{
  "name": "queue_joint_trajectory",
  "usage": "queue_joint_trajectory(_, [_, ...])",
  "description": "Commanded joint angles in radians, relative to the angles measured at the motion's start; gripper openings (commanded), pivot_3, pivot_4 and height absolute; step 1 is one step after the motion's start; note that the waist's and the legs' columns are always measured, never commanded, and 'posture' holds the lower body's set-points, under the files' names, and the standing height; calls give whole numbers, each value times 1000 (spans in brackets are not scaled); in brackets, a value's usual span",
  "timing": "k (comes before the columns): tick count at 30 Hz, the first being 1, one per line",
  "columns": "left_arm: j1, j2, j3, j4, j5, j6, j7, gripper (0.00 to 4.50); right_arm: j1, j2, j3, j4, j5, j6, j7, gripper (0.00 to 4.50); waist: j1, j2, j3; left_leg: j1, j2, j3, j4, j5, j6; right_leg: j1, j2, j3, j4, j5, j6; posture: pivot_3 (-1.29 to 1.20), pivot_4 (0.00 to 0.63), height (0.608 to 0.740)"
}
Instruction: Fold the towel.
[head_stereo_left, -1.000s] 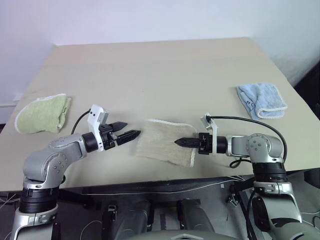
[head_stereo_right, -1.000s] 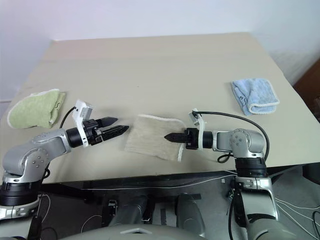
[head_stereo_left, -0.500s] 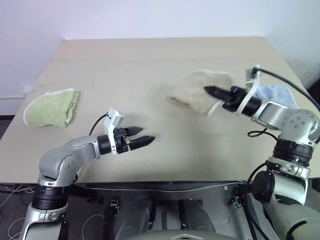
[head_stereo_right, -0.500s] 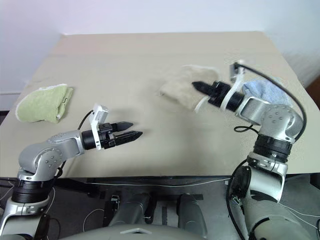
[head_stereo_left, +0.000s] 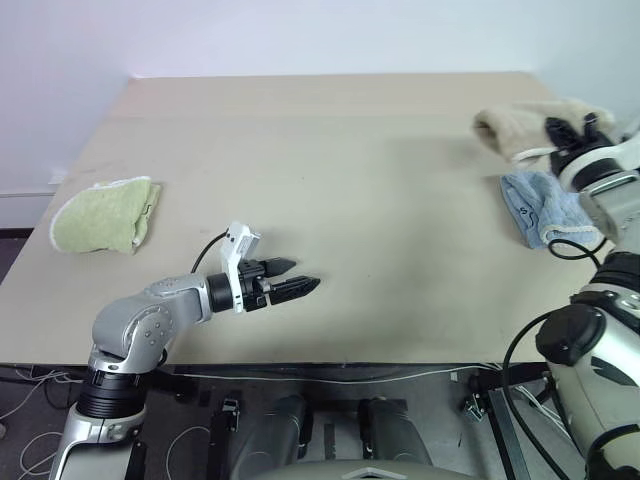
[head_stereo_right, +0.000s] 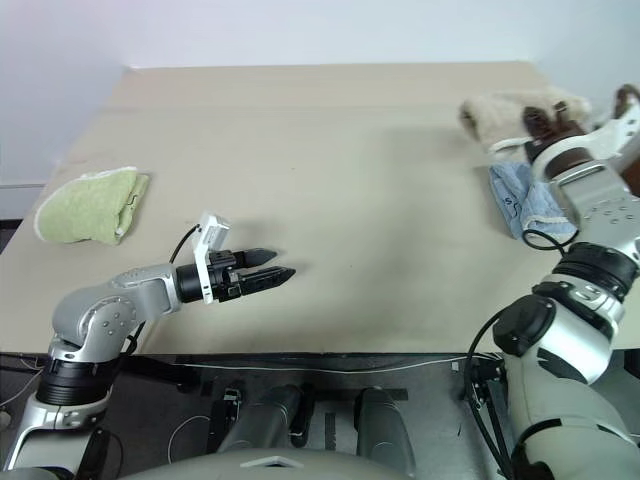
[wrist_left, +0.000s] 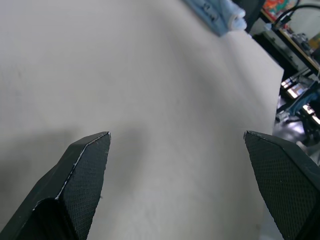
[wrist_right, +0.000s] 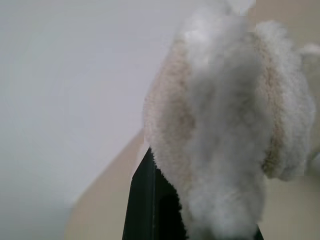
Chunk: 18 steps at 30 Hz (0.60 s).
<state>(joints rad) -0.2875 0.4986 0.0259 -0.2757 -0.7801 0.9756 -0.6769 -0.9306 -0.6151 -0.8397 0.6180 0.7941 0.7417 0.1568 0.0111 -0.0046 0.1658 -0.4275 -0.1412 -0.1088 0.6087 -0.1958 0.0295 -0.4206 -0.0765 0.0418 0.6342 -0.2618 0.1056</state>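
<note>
Right claw (head_stereo_left: 570, 128) clenched on beige towel (head_stereo_left: 515, 128), lifted at 2 o'clock just above the blue folded towel (head_stereo_left: 540, 203). Left claw (head_stereo_left: 297, 278) released, empty, over surface (head_stereo_left: 350, 170) at 7 o'clock.

A robotics lab or test room is suggested here. A plain beige worktable (head_stereo_left: 330, 150) is set against a bare white wall (head_stereo_left: 300, 35) at twelve o'clock, and loose cables (head_stereo_left: 25, 395) are seen trailing on the floor at eight o'clock. Cluttered equipment benches (wrist_left: 300, 45) (screens and wiring, blurred) are glimpsed past the table's edge in the left wrist view.
</note>
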Motion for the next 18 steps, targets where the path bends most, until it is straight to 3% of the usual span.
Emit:
queue_joint_trajectory(1, [-12,-4,2,-18,1,-12,1,4500,-17,-44,-51,17,33,-49,-33,22,-1,0,0,0,0,0,0,0,0,0,0,0,0,0,0,0,150,740])
queue_joint_trajectory(10, [-24,12,-23,10,24,-25,-27,4500,116,-1,-62,-57,73,46,-106,22,-8,1,0,1,0,0,1,0,0,1,0,0,1,0,0,0,150,740])
queue_joint_trajectory(18, [-39,25,-34,24,36,-23,-55,4500,198,-3,-96,-86,82,16,-173,22,-2,2,0,1,0,0,2,0,0,1,0,0,1,0,0,0,150,740])
